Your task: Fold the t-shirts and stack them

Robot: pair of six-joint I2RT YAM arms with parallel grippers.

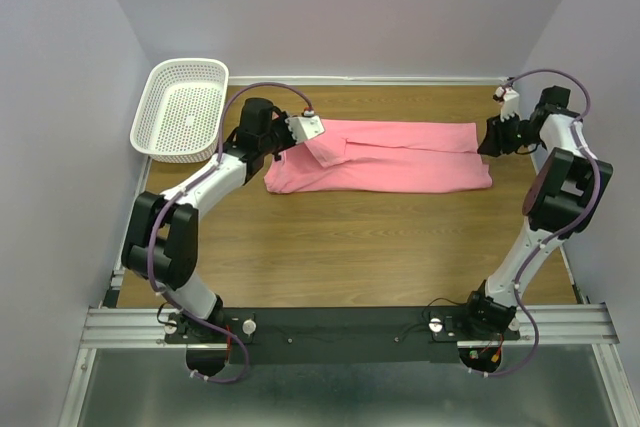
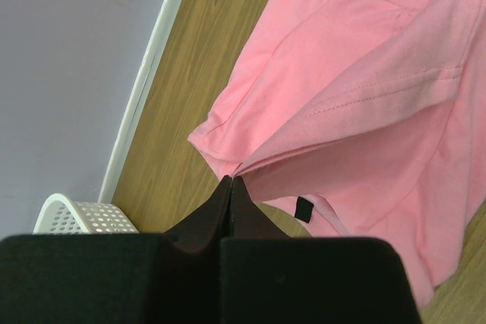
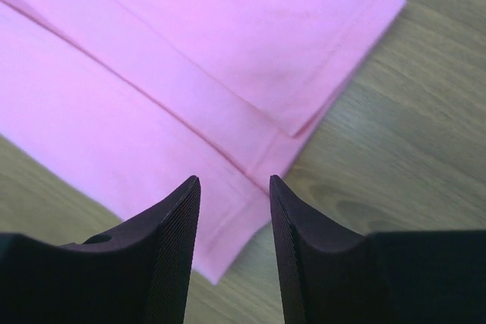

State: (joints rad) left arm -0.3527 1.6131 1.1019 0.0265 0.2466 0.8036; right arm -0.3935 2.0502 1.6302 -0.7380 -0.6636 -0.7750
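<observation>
Matt pink cloth t-shirt, wood-grain table, white perforated plastic basket.

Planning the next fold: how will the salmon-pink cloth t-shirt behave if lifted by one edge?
Likely floppy: the salmon-pink cloth t-shirt sags in soft folds where the left gripper pinches it. Probably light: thin layers lie flat. Pushed, it may bunch rather than slide on the wooden table.

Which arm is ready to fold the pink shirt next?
Likely left: the left gripper is pinched shut on an edge of the t-shirt; the right gripper hangs open above the hem, holding nothing.
</observation>
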